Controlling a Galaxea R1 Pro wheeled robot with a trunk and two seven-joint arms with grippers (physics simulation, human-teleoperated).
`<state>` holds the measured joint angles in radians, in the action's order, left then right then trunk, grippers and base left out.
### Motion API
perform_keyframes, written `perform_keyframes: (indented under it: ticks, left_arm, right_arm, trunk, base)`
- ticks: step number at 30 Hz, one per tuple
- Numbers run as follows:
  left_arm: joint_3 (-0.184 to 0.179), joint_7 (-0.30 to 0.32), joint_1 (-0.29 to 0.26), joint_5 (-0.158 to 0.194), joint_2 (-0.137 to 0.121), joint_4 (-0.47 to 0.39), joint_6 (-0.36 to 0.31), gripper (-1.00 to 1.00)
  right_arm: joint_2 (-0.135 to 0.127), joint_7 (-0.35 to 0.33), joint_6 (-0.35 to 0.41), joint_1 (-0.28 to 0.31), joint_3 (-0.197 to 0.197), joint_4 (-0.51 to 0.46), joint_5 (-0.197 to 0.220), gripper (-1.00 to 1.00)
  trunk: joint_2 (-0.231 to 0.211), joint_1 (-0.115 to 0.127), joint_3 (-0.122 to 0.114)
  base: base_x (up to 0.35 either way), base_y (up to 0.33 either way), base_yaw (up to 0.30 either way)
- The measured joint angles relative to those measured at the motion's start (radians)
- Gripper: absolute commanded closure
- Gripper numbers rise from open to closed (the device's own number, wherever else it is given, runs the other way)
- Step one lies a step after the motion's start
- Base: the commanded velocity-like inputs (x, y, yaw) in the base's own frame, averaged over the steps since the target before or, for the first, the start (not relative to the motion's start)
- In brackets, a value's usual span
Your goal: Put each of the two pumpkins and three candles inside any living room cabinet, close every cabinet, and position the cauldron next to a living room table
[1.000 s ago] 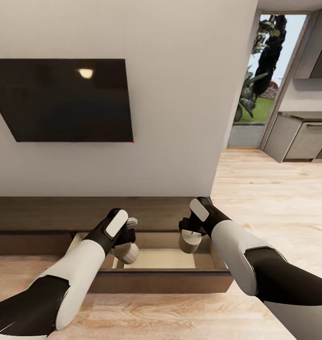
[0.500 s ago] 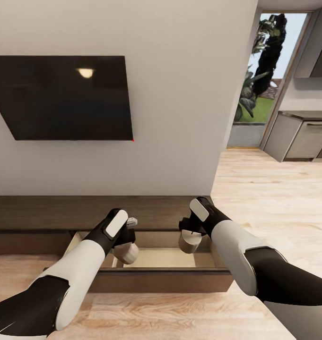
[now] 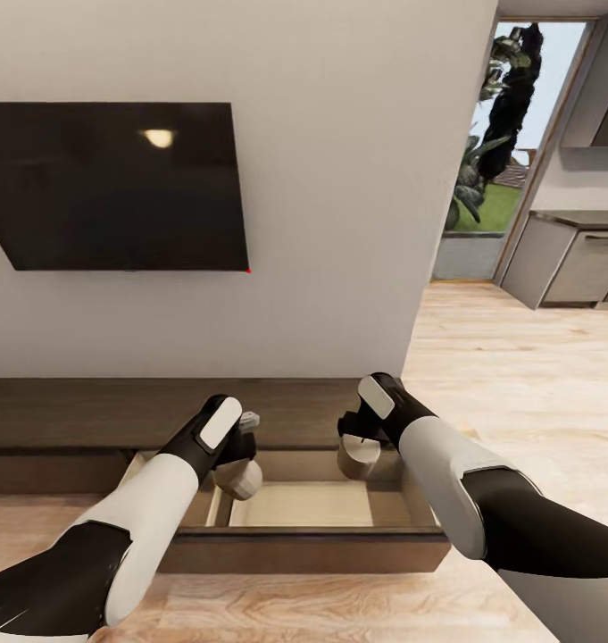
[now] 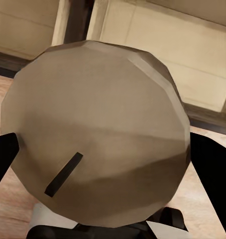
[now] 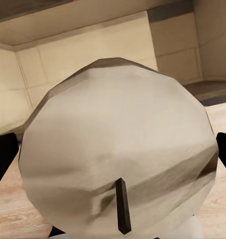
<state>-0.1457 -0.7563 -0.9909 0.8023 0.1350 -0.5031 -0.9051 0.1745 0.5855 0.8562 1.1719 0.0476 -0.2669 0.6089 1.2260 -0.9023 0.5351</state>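
Observation:
Each of my grippers holds a grey-beige candle over the open drawer (image 3: 299, 505) of the long dark brown cabinet (image 3: 89, 411) under the wall TV. My left gripper (image 3: 237, 464) is shut on one candle (image 3: 239, 480) (image 4: 98, 134) above the drawer's left part. My right gripper (image 3: 357, 439) is shut on another candle (image 3: 358, 457) (image 5: 118, 149) above the drawer's right part. Both wrist views look past a candle top with its dark wick into the pale wood drawer interior (image 4: 168, 45) (image 5: 83, 45). The pumpkins and the cauldron are out of view.
A black TV (image 3: 116, 183) hangs on the white wall above the cabinet. To the right the wood floor (image 3: 518, 375) runs to a glass door (image 3: 491, 161) with plants outside and grey kitchen cabinets (image 3: 576, 263).
The head view has drifted: the cabinet and open drawer sit slightly lower and larger, the wall edge further right. Both grippers still hold their candles in the same pose.

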Motion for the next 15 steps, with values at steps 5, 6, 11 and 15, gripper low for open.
perform_keyframes:
  ticks: [5, 6, 11, 15]
  left_arm:
    - [0.0, 0.0, 0.0, 0.0, 0.001, 0.0, 0.0, 1.0]
    - [0.0, 0.0, 0.001, 0.0, 0.001, 0.0, 0.0, 1.0]
    - [0.0, 0.0, 0.001, 0.0, 0.002, 0.0, 0.005, 1.0]
    - [0.0, 0.0, 0.003, 0.001, 0.005, 0.0, 0.007, 1.0]
  right_arm:
    - [0.0, 0.0, 0.0, 0.0, 0.0, 0.0, 0.001, 1.0]
    - [0.0, 0.0, 0.0, 0.0, 0.0, 0.0, 0.001, 1.0]
    - [0.0, 0.0, 0.0, -0.001, 0.0, 0.0, 0.001, 1.0]
    - [0.0, 0.0, 0.0, -0.002, 0.0, 0.0, 0.001, 1.0]
  trunk:
    - [0.014, -0.008, 0.004]
    - [0.021, -0.011, 0.006]
    - [0.056, -0.031, 0.021]
    - [0.084, -0.046, 0.033]
  base:
    - [0.011, 0.0, 0.0]
    - [0.002, 0.0, 0.0]
    - [0.0, 0.0, 0.0]
    - [0.0, 0.0, 0.0]
